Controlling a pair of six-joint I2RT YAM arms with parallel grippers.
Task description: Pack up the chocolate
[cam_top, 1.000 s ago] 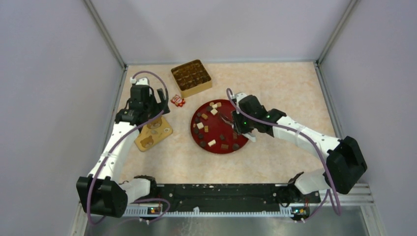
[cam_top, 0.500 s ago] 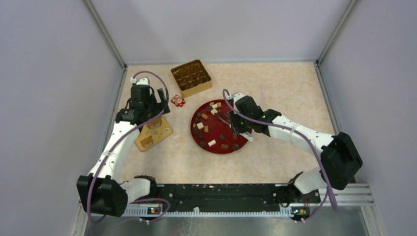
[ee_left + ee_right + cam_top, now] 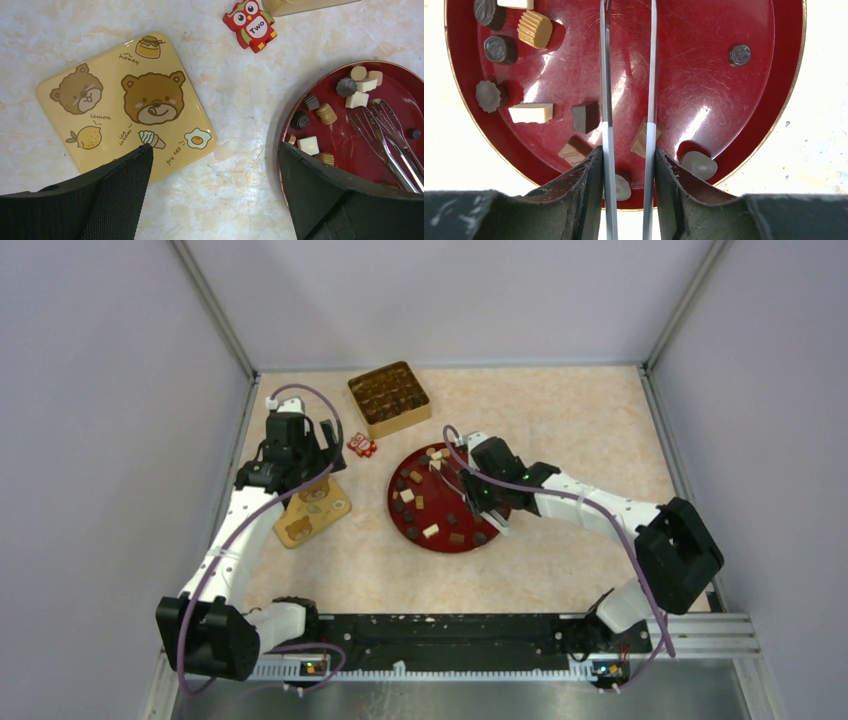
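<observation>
Over the last second the right pincer (image 3: 626, 160) has sunk a little over the right part of the red plate (image 3: 709, 65). Its grip on the metal tongs (image 3: 651, 75) has eased, so the 2 tong arms now stand parted. The pincer is still holding the tongs. In the left wrist view the tong tips lie low over the plate just beside 2 white cubes, with nothing visible between them.

I read this as lining up for a fresh pick, not a carry.

The chocolate (image 3: 535, 28) is scattered over the plate at the middle of the table, dark lumps and tan or cream pieces mixed. The compartmented box (image 3: 400, 423) sits near the table's far edge; whether its cells hold any pieces is too small to tell.

The left pincer (image 3: 214, 150) has not moved: released, jaws wide, hovering over the bear-printed lid (image 3: 125, 100) near the table's left edge.
</observation>
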